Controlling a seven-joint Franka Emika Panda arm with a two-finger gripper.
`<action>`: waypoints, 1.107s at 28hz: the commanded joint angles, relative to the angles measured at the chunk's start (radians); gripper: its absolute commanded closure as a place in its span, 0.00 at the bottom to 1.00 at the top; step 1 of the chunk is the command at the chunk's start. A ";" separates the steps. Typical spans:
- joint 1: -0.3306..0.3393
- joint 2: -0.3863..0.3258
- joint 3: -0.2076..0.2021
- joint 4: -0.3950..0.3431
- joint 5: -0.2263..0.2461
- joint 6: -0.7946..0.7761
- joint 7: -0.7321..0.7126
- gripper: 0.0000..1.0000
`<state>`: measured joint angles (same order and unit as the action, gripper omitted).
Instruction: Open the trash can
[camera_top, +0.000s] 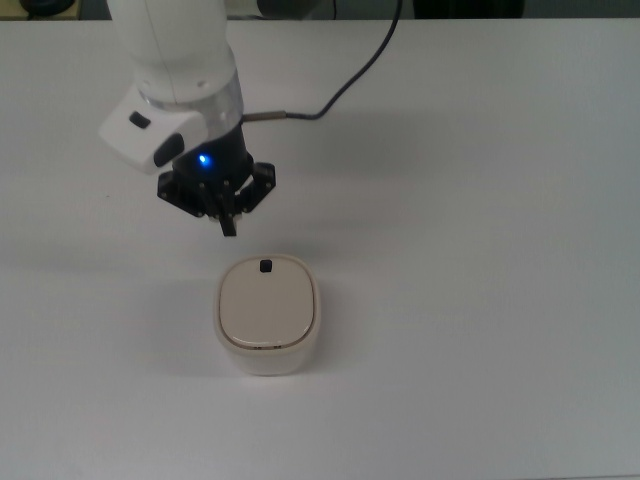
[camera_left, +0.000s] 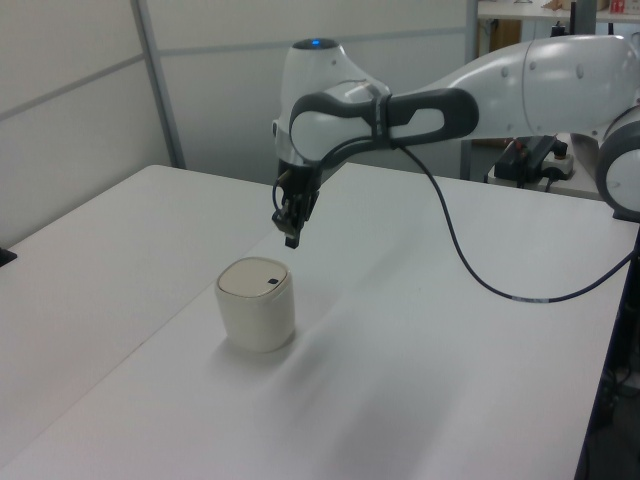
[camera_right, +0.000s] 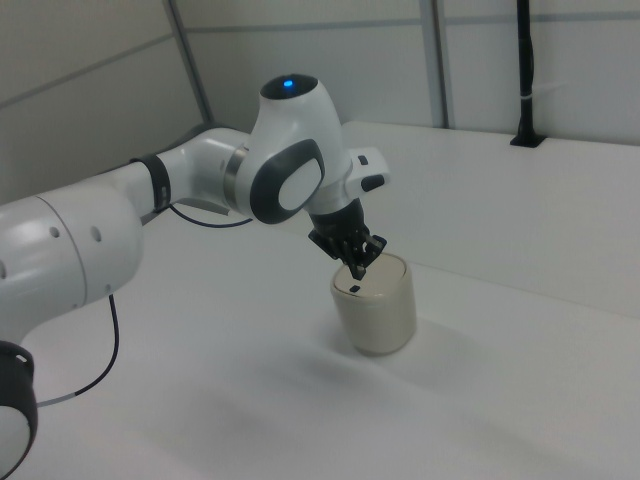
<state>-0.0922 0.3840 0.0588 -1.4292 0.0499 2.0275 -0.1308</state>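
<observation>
The trash can (camera_top: 268, 350) stands upright on the white table, a cream-white rounded bin with a flat beige lid (camera_top: 266, 308) lying closed. A tiny black button (camera_top: 265, 266) sits at the lid's far edge in the top view. My gripper (camera_top: 228, 226) hangs in the air just beyond that edge, pointing down, its two black fingers pressed together with nothing between them. In the left view the gripper (camera_left: 291, 239) hovers a little above the trash can (camera_left: 256, 318), apart from it. In the right view the gripper (camera_right: 358, 268) is close over the button (camera_right: 354, 289).
The white table (camera_top: 480, 250) spreads wide around the bin. A dark cable (camera_top: 345, 85) trails from the arm toward the back edge. Grey wall panels (camera_left: 200, 70) rise behind the table in the left view.
</observation>
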 joint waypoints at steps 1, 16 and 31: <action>0.025 0.053 0.000 -0.005 0.015 0.112 0.022 1.00; 0.066 0.122 -0.002 -0.008 0.001 0.189 0.019 1.00; 0.002 -0.022 -0.016 0.023 0.007 -0.052 -0.042 1.00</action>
<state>-0.0763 0.4419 0.0498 -1.4048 0.0501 2.1044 -0.1299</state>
